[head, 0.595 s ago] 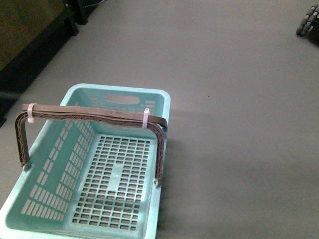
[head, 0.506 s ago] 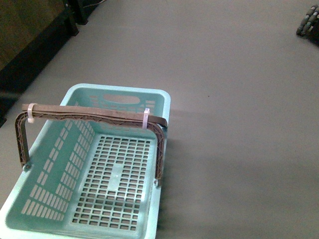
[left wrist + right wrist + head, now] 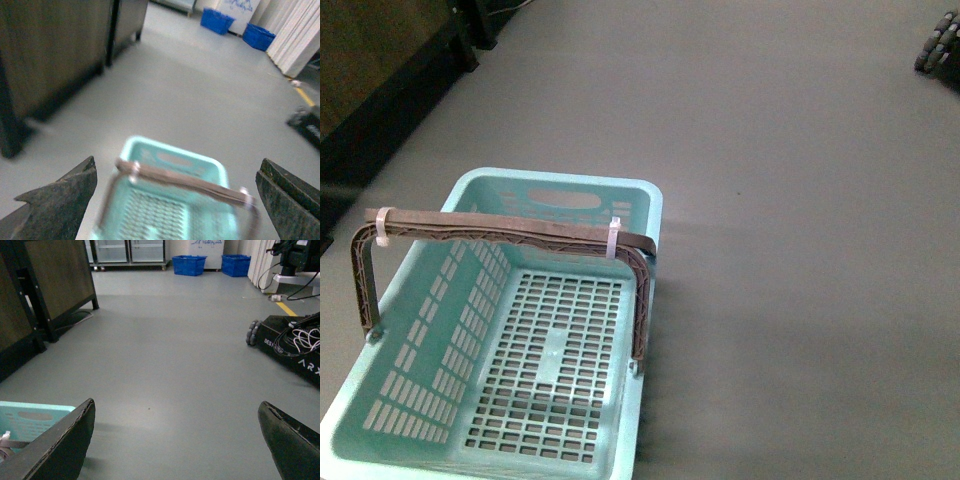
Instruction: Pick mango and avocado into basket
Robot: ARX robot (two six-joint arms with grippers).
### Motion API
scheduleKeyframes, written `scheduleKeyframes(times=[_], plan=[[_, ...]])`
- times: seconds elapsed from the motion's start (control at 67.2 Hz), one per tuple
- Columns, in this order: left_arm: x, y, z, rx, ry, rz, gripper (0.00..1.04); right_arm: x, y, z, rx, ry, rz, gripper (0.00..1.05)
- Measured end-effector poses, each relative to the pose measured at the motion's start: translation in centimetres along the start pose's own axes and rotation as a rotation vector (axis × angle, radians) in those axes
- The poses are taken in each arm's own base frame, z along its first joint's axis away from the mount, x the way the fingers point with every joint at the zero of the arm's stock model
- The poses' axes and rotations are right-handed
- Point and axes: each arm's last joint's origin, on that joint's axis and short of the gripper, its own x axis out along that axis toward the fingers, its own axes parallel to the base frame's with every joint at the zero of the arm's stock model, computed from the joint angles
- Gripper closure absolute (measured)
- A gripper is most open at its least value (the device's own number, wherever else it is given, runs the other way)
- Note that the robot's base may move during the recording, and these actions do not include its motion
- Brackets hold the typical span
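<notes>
On floor (image 3: 800, 200): basket (image 3: 485, 190) empty | mango, avocado unseen | left gripper (image 3: 177, 162), right gripper (image 3: 176, 405) spread wide, unladen | search step judged; fruit to be located next.

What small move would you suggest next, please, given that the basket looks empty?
Probably pan one arm around to search for the fruit. The basket is empty, neither mango nor avocado shows in any view, and the left end effector and the right end effector are both open, holding nothing.
</notes>
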Motion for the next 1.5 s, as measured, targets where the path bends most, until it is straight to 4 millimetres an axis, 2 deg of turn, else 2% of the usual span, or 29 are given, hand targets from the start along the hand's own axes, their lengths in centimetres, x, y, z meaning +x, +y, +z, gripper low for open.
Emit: scheduleKeyframes(times=[0.03, 0.119, 0.223, 0.312, 0.402, 0.476, 0.625, 0.773, 0.892, 1.056, 1.145, 1.339, 1.502], plan=[[0.5, 0.1, 0.1, -0.183, 0.003, 0.009, 0.08, 0.0, 0.0, 0.0, 0.0, 0.0, 0.0, 0.09], [2.0, 0.2, 0.5, -0.496, 0.0, 0.044, 0.08, 0.0, 0.0, 0.0, 0.0, 0.0, 0.0, 0.09], [4.4, 0.1, 0.6, -0.702, 0.016, 0.092, 0.08, 0.0, 0.0, 0.0, 0.0, 0.0, 0.0, 0.09], [7.5, 0.0, 0.1, -0.824, 0.067, 0.152, 0.08, 0.0, 0.0, 0.0, 0.0, 0.0, 0.0, 0.09], [10.2, -0.4, -1.0, -0.884, 0.127, 0.196, 0.08, 0.0, 0.0, 0.0, 0.0, 0.0, 0.0, 0.09], [13.1, -0.8, -2.8, -0.895, 0.227, 0.28, 0.08, 0.0, 0.0, 0.0, 0.0, 0.0, 0.0, 0.09], [16.7, -2.0, -6.2, -0.876, 0.363, 0.383, 0.08, 0.0, 0.0, 0.0, 0.0, 0.0, 0.0, 0.09], [21.0, -5.0, -8.7, -0.833, 0.432, 0.389, 0.08, 0.0, 0.0, 0.0, 0.0, 0.0, 0.0, 0.09], [23.6, -6.8, -10.5, -0.804, 0.47, 0.379, 0.08, 0.0, 0.0, 0.0, 0.0, 0.0, 0.0, 0.09], [25.9, -8.5, -12.9, -0.786, 0.492, 0.375, 0.08, 0.0, 0.0, 0.0, 0.0, 0.0, 0.0, 0.09], [26.5, -8.6, -13.2, -0.798, 0.469, 0.368, 0.08, 0.0, 0.0, 0.0, 0.0, 0.0, 0.0, 0.09], [26.8, -8.1, -13.0, -0.826, 0.422, 0.349, 0.08, 0.0, 0.0, 0.0, 0.0, 0.0, 0.0, 0.09], [26.7, -6.5, -13.5, -0.838, 0.408, 0.379, 0.08, 0.0, 0.0, 0.0, 0.0, 0.0, 0.0, 0.09]])
